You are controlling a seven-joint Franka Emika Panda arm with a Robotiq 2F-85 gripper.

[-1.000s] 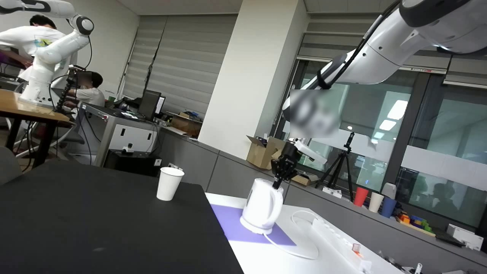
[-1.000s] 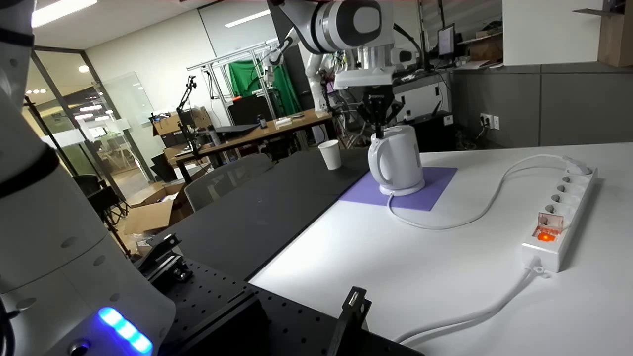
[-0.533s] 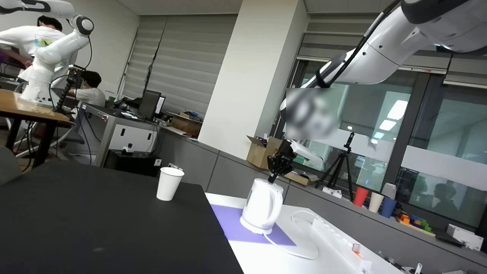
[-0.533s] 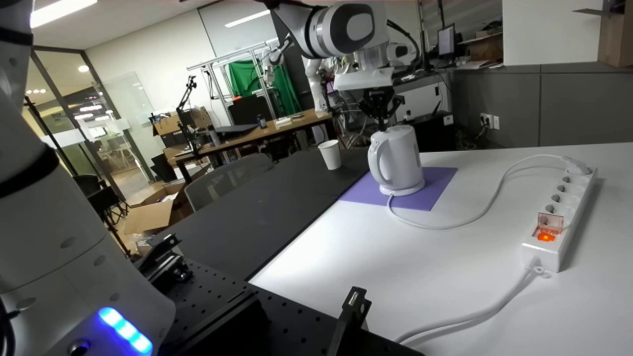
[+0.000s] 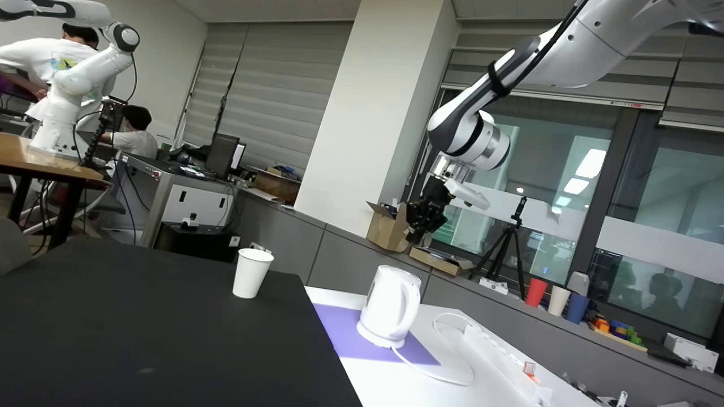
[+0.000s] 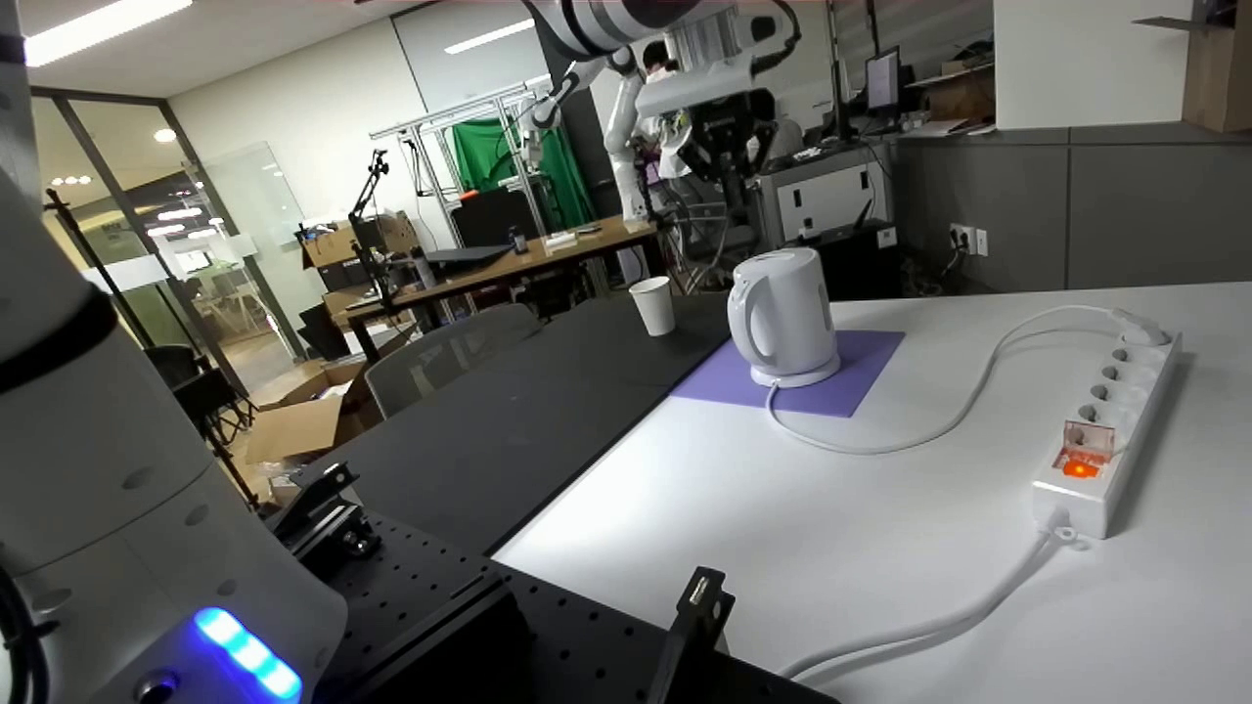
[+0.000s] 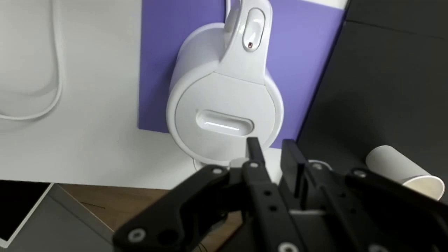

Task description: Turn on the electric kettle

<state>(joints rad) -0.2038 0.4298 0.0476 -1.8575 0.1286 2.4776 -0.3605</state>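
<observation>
The electric kettle is a white plastic jug, upright on its base in both exterior views [image 5: 384,308] [image 6: 787,313]. In the wrist view I look down on its lid [image 7: 224,99]. An oval switch [image 7: 253,28] with a small dark red spot sits on top of its handle; I cannot tell whether it is lit. My gripper [image 7: 271,141] is open by a small gap with nothing between its fingers. In both exterior views it [image 5: 414,236] [image 6: 734,196] hangs above the kettle, apart from it.
The kettle stands on a purple mat [image 6: 871,362] on the white table [image 6: 685,508]. A cord [image 6: 939,435] runs to a white power strip [image 6: 1115,430] with a glowing orange switch [image 6: 1080,469]. A white paper cup [image 5: 251,274] stands on the adjoining black table [image 5: 169,322].
My gripper moved from the handle top towards the lid, then lifted clear of the kettle. The arm is higher now. The kettle has not moved.
</observation>
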